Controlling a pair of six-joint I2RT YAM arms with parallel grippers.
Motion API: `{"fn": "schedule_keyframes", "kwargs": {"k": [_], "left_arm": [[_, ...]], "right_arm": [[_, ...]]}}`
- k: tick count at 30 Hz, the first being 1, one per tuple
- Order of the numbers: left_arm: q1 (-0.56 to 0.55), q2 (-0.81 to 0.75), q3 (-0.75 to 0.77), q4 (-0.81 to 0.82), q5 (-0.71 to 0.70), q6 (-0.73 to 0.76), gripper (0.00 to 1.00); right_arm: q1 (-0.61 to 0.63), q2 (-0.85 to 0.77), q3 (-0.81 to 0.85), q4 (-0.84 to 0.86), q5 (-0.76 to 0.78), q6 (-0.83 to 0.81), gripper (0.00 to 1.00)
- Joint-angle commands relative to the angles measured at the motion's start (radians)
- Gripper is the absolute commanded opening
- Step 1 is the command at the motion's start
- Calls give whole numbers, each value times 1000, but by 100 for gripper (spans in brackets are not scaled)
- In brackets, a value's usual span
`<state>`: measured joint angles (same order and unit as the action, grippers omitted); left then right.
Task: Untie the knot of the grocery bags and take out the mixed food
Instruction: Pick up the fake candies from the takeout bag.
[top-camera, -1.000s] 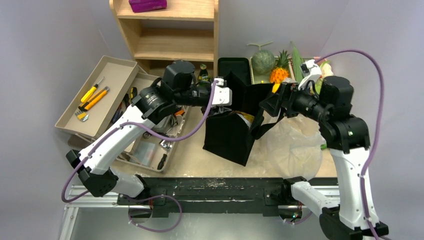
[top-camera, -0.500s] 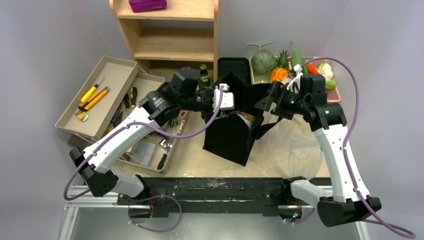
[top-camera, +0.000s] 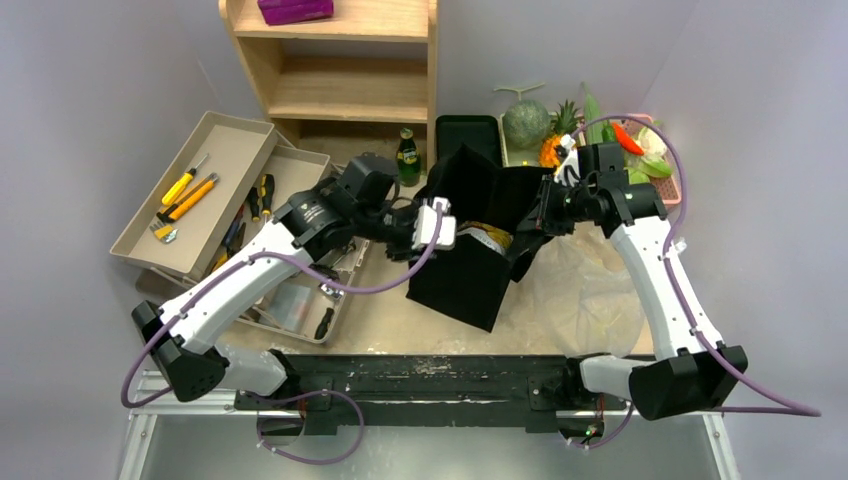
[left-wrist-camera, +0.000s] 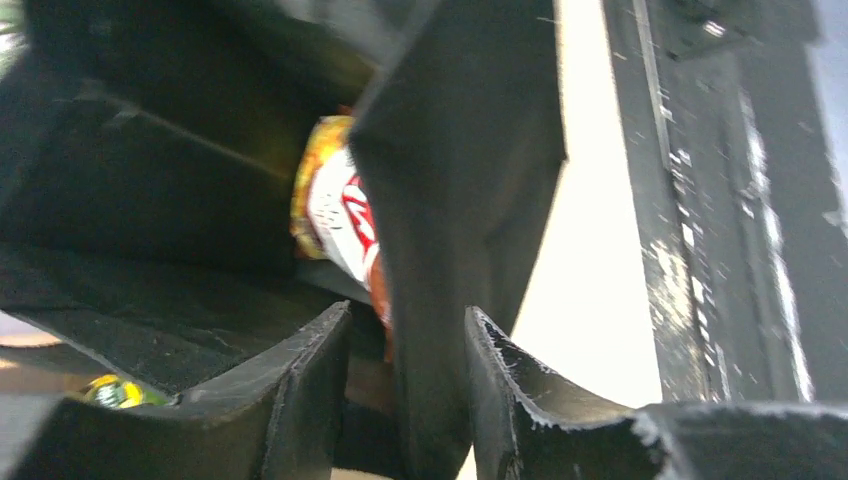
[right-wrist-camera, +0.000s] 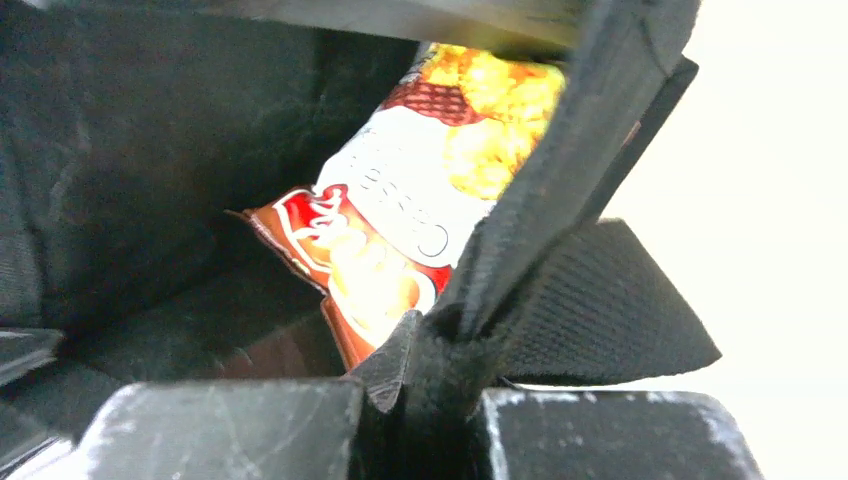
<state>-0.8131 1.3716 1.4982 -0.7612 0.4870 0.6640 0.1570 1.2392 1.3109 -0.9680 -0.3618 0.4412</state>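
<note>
The table (top-camera: 390, 310) carries everything, and I place the rest by the black cloth bag (top-camera: 455, 280), which stands open-mouthed in the middle of it. The wooden shelf (top-camera: 350, 60) rises behind that bag, to the left. The see-through plastic bag (top-camera: 590, 290) lies slumped against the cloth bag's right side. Left of the bag sit the tan trays (top-camera: 235, 125) with yellow-handled tools. Behind the bag and to the right, the round green melon (top-camera: 525, 122) rests among other produce. The green bottle (top-camera: 407, 155) stands just behind the bag's left corner. Inside the bag a red-brown chip packet (right-wrist-camera: 400, 230) leans against the wall. My right gripper (right-wrist-camera: 418, 335) is clamped tight on the bag's right rim, beside a strap. My left gripper (left-wrist-camera: 408, 320) straddles the bag's front wall near its left end, a finger on each side; I cannot tell whether it pinches the cloth or only stands around it
</note>
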Motion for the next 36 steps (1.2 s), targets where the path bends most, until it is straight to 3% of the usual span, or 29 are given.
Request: {"fn": "schedule_keyframes", "kwargs": {"k": [1,3,8,14,21,25,29,32,36], "left_arm": [[5,-99,-33,-236,253,160,42],[15,-126,-29,-203,303,121,42],[83,-147,50,93,355,-207,45],[80,-124,32,311,214,-275,45],[-71,-34,-5,257,50,-70,51],[-83,-45,-142,176,45,93,51],[-86,-126,-309,29,127,342,52],[-84,-134,-400,31,112,373,52],[-85,-106,-427,44,80,355,57]], "right_arm": [[3,-37,197,5,-82,-216,0],[5,-36,266,-35,-81,-301,0],[5,14,420,-173,-124,-502,0],[5,99,604,-277,-197,-525,0],[30,146,717,-356,-265,-503,0],[42,106,642,-302,-283,-476,0],[78,54,564,-256,-282,-507,0],[96,-7,481,-180,-246,-540,0],[139,-19,490,-138,-204,-560,0]]}}
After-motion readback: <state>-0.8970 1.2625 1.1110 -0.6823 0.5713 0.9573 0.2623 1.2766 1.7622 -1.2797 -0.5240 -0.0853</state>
